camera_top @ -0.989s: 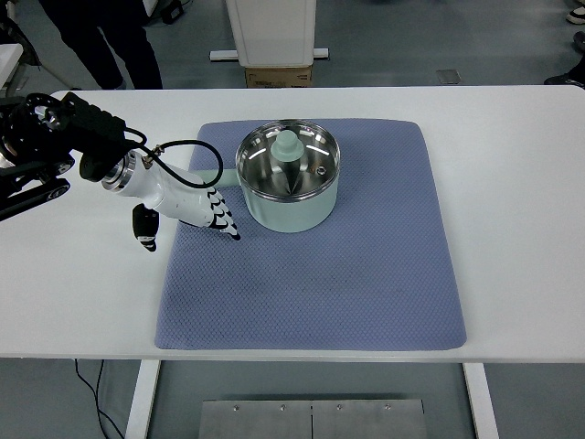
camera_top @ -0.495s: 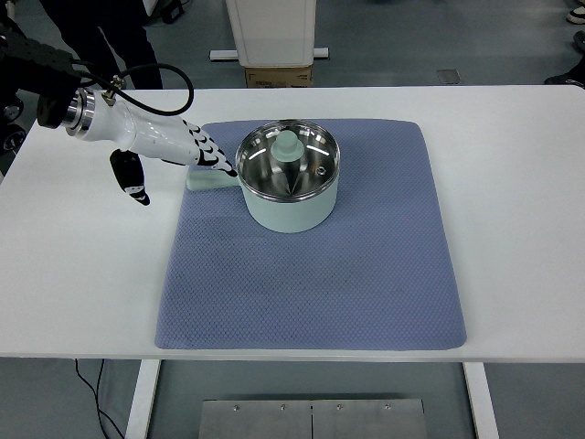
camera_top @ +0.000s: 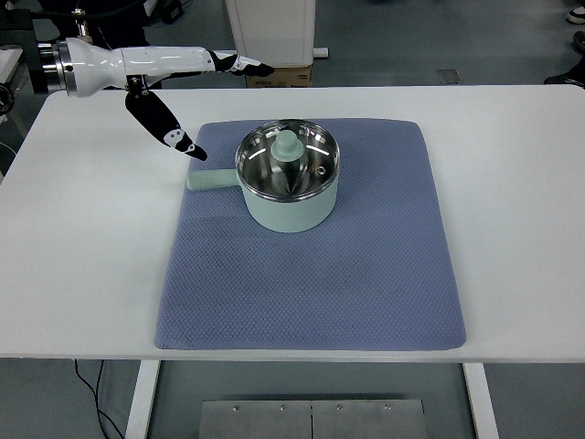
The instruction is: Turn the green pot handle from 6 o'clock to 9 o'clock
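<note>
A pale green pot (camera_top: 289,212) with a shiny steel inside stands on the blue-grey mat (camera_top: 311,274), toward the mat's far left. Its green handle (camera_top: 212,179) points left, to about 9 o'clock. A small green knob (camera_top: 288,144) shows near the middle of the pot's top. My left hand (camera_top: 215,101) is raised over the table's far left, up and left of the pot and apart from the handle. Its white fingers (camera_top: 233,63) with black tips are stretched right and its thumb (camera_top: 169,133) hangs down; it holds nothing. The right arm is out of view.
The mat lies on a white table (camera_top: 521,210). A white cabinet with a cardboard box (camera_top: 278,76) under it stands beyond the far edge. A person's dark legs (camera_top: 110,37) show at the far left, and shoes (camera_top: 571,78) at the far right.
My left hand has lifted away from the pot's left side, going up and toward the far edge. The handle, hidden behind the hand before, now shows pointing left. The pot has not shifted.
</note>
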